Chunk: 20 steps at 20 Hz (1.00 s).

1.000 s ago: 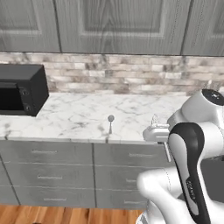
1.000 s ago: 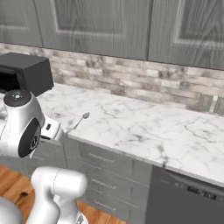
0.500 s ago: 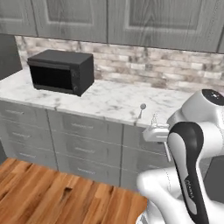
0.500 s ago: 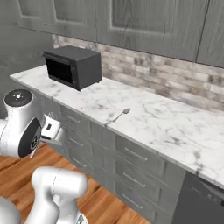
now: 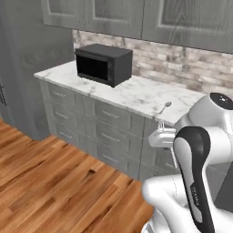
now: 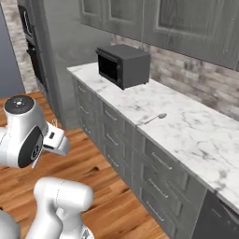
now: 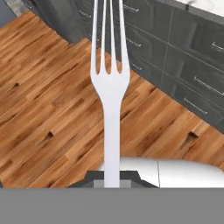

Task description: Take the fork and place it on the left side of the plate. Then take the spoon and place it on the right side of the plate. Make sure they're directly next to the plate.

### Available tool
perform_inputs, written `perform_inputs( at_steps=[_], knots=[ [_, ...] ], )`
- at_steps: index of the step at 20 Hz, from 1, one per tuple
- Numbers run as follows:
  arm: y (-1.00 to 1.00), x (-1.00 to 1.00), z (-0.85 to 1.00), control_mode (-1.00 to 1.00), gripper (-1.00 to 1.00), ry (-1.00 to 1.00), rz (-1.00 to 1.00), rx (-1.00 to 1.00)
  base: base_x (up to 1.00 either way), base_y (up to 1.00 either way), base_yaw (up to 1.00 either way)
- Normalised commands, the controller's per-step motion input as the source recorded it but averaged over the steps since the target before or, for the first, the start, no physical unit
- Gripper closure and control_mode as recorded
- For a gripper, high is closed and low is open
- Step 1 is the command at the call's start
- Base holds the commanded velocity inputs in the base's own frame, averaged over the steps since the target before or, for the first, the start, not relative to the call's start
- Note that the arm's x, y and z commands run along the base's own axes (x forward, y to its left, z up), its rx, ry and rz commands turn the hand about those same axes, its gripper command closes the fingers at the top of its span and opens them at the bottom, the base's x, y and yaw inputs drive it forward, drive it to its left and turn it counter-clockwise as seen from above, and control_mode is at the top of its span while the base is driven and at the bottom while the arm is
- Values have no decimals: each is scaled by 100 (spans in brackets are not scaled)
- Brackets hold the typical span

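- Right now I see the marble counter (image 6: 196,135) running along the brick wall, grey drawers beneath it.
- My black microwave (image 5: 103,63) sits on its far end.
- My gripper (image 7: 112,177) is pinched tight on the fork (image 7: 110,83), tines pointing out over the wood floor (image 7: 52,109).
- My spoon (image 6: 155,118) lies near the counter's front edge, well apart from the microwave.

Black microwave (image 5: 103,63) sits on white marble counter (image 5: 141,93), near its left end, against brick backsplash (image 5: 182,63). Grey drawer fronts (image 5: 109,129) below; grey upper cabinets (image 5: 136,16) above. Wood plank floor (image 5: 54,182) in front. Tall grey panel (image 5: 27,68) left of counter.
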Motion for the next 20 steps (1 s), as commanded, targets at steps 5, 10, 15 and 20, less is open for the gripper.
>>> perform_inputs(
  at_steps=[5, 10, 15, 20],
  knots=[
    [0, 0, 0, 100, 100, 0, 0, 0, -90, -23, 44],
    [0, 0, 0, 100, 100, 0, 0, 0, -100, 2, 34],
    [0, 0, 0, 100, 100, 0, 0, 0, -97, 23, 20],
    [0, 0, 0, 100, 100, 0, 0, 0, -94, 36, 19]
  ],
)
